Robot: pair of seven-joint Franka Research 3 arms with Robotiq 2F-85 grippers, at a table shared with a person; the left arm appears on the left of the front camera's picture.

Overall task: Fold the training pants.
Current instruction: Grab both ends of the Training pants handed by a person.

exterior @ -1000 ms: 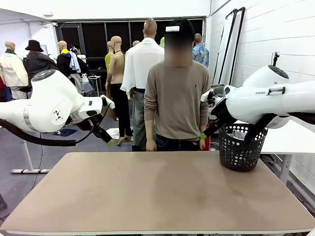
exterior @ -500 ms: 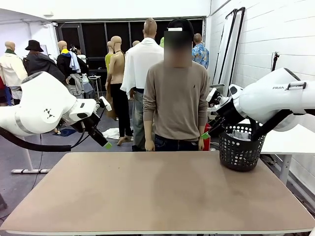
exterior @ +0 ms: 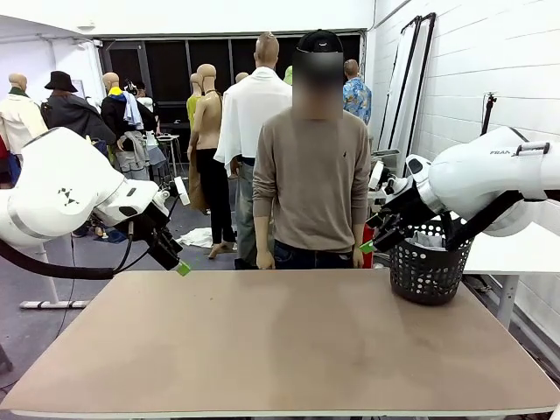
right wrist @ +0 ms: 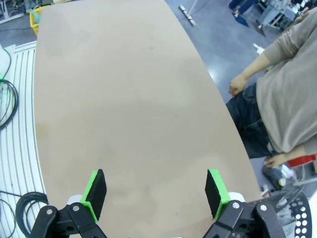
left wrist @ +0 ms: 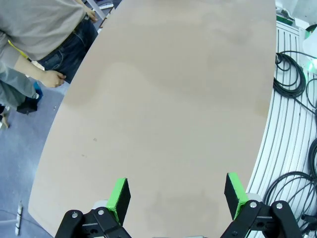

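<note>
In the front view the left gripper [exterior: 179, 265] hangs at middle left, above the far left corner of the tan table [exterior: 280, 350]. Its green-padded fingers [left wrist: 119, 198] are spread wide with nothing between them (its wrist view has only bare tabletop under the gap). The right gripper [exterior: 372, 243] sits right of centre, just left of the black basket [exterior: 429, 276] on the table's far right corner, and its fingers [right wrist: 94, 194] are equally wide apart and empty. A person [exterior: 315, 175] stands at the far edge, centre frame, arms down. Some pale cloth [exterior: 426, 234] shows at the basket's rim; whether it is the training pants I cannot tell.
</note>
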